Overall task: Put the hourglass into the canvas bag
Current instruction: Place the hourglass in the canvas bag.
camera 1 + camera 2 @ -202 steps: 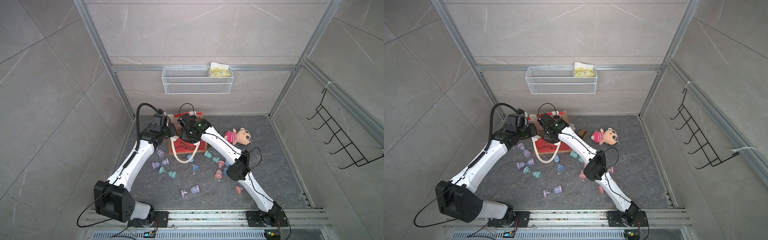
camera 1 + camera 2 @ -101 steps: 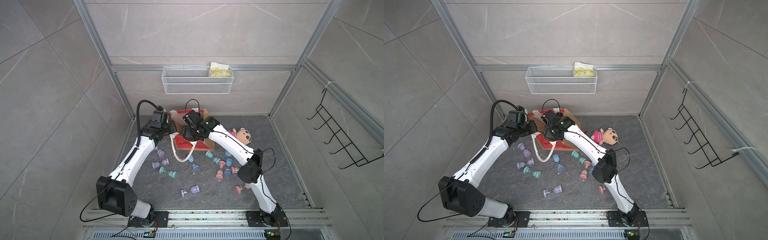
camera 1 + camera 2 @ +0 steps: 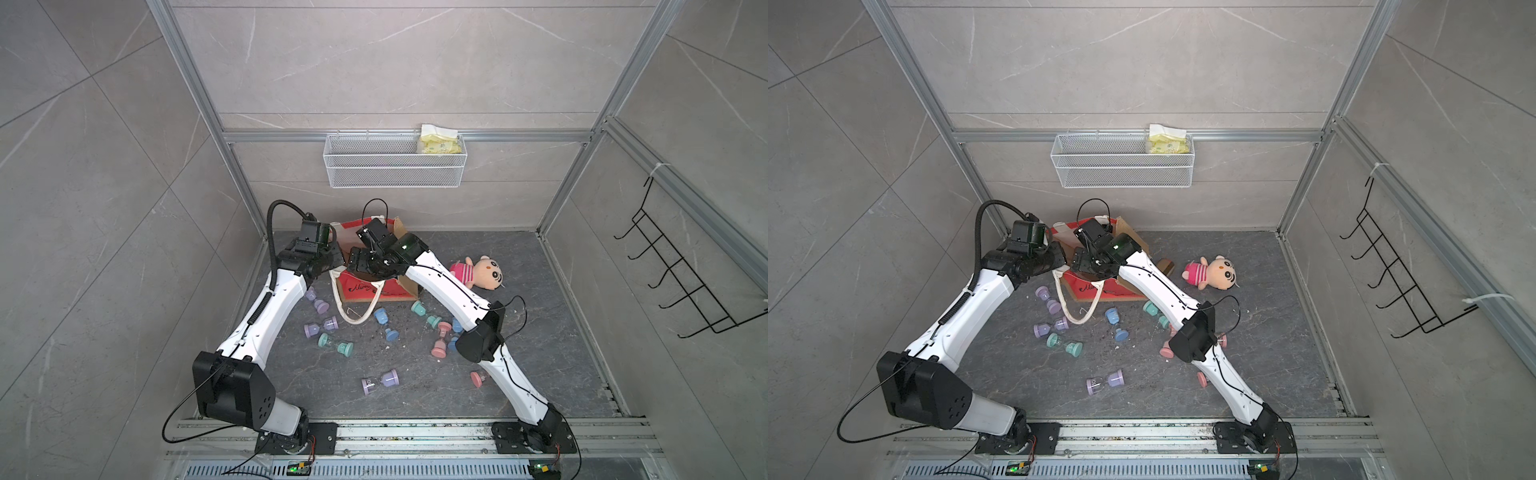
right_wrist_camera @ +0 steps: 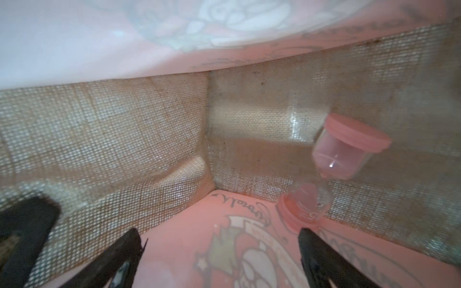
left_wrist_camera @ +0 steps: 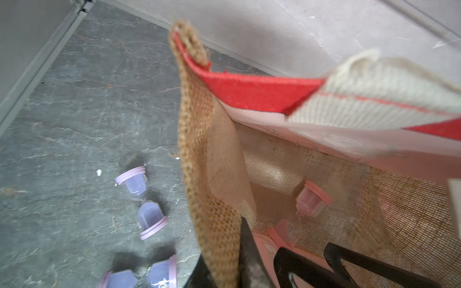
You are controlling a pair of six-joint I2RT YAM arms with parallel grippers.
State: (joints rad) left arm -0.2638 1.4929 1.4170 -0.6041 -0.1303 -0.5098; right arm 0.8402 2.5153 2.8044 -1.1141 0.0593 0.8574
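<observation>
Grey floor (image 3: 540, 365) carries the whole scene. Near its back wall sits the canvas bag (image 3: 376, 286), red-fronted with burlap sides. The left claw (image 5: 222, 269) is clenched on the burlap side wall at the rim, with the cloth pinched between its black fingers, and this props the mouth open. The right claw (image 4: 219, 234) reaches inside, its jaws spread wide with nothing between them.

The hourglass (image 4: 326, 174) is inside the bag, near a bottom corner where burlap meets the printed pink panel. Its long axis is tilted. One pink cap bears on the printed panel just beside a fingertip of the right claw, and the other cap points up and away toward the burlap. Whether cap and fingertip touch cannot be told.

It looks small and light, and its clear bulbs are stiff, probably slick and breakable. The thin neck is likely the weakest part. A hold across one bulb, or around the waist between the caps, seems safest, since the cap rims would check any slip. The bag is soft and would likely sag once the left claw lets go. A purple hourglass (image 3: 380, 381) lies loose on the floor.
</observation>
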